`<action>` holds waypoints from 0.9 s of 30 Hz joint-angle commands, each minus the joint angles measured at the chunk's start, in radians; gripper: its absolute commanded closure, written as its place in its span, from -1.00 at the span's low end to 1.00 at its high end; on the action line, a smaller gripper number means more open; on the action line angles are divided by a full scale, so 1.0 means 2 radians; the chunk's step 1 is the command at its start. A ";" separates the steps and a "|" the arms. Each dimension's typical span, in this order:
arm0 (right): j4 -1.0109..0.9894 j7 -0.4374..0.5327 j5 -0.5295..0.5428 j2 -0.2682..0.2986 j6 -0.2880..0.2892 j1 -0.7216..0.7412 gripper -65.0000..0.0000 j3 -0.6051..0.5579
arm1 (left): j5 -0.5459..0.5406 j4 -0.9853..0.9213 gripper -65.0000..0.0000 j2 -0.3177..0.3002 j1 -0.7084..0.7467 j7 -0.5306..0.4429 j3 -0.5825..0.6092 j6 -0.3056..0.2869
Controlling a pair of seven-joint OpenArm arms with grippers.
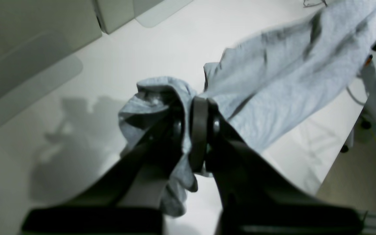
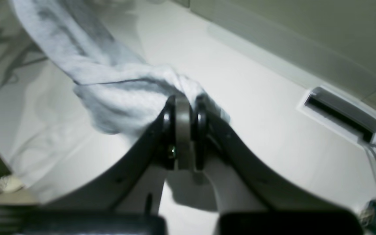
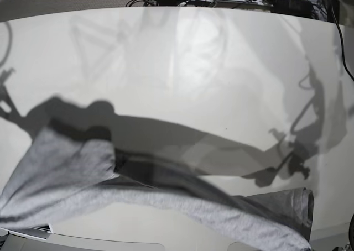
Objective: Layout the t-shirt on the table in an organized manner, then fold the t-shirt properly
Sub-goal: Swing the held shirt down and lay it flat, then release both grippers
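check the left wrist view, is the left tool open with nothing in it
No, the left tool is shut on a bunched fold of the t-shirt, which stretches away from it above the table.

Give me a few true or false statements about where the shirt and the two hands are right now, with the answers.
1. The left hand is shut on the t-shirt. True.
2. The right hand is open and holds nothing. False: it is shut on grey cloth of the shirt.
3. The shirt lies flat and neatly spread on the table. False: it hangs stretched between the two hands above the tabletop.
4. The shirt casts a shadow on the table. True.
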 commanded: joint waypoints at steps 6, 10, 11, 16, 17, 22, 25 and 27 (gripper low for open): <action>0.003 0.009 0.004 0.014 -0.001 -0.076 1.00 0.005 | -0.005 0.004 1.00 -0.016 0.098 -0.007 -0.004 -0.001; 0.003 0.009 0.004 0.014 0.004 -0.090 1.00 0.006 | -0.005 0.004 1.00 -0.022 0.153 -0.007 -0.004 -0.015; 0.003 0.009 0.004 0.014 0.005 -0.088 1.00 0.006 | -0.004 0.004 1.00 -0.023 0.161 -0.007 -0.004 -0.017; 0.003 0.009 0.004 0.014 0.002 -0.082 1.00 0.006 | 0.047 0.004 1.00 -0.035 0.181 -0.025 -0.004 -0.017; 0.003 0.009 0.004 0.014 0.002 -0.082 1.00 0.006 | 0.062 0.004 1.00 -0.037 0.181 -0.037 -0.004 -0.017; 0.003 0.009 -0.038 0.014 0.016 -0.082 1.00 0.006 | 0.158 0.004 1.00 -0.039 0.178 -0.197 -0.004 0.015; 0.003 0.098 -0.124 0.014 0.015 -0.080 1.00 0.006 | 0.215 0.004 1.00 -0.035 0.168 -0.302 -0.004 0.057; 0.003 0.148 -0.166 0.013 0.016 -0.074 1.00 0.006 | 0.238 0.004 1.00 -0.032 0.153 -0.348 -0.004 0.060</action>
